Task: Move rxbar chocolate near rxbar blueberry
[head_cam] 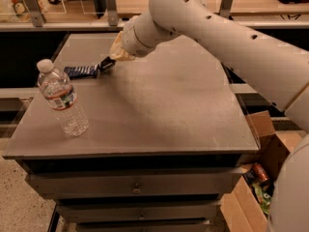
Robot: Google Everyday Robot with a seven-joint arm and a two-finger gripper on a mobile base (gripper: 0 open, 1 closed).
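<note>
The rxbar blueberry [80, 71], a dark navy bar, lies flat near the table's far left edge. My gripper [115, 56] hangs from the white arm just right of it, low over the table. It is opening around the rxbar chocolate [106, 64], a black bar that sticks out down and to the left from the pale fingers. The black bar's free end is right beside the blue bar's right end; I cannot tell whether they touch. Most of the black bar is hidden in the gripper.
A clear water bottle [63, 102] stands upright at the table's front left. The grey table [164, 110] has drawers below. An open cardboard box [260, 178] with cans sits on the floor at the right. A counter with posts runs behind.
</note>
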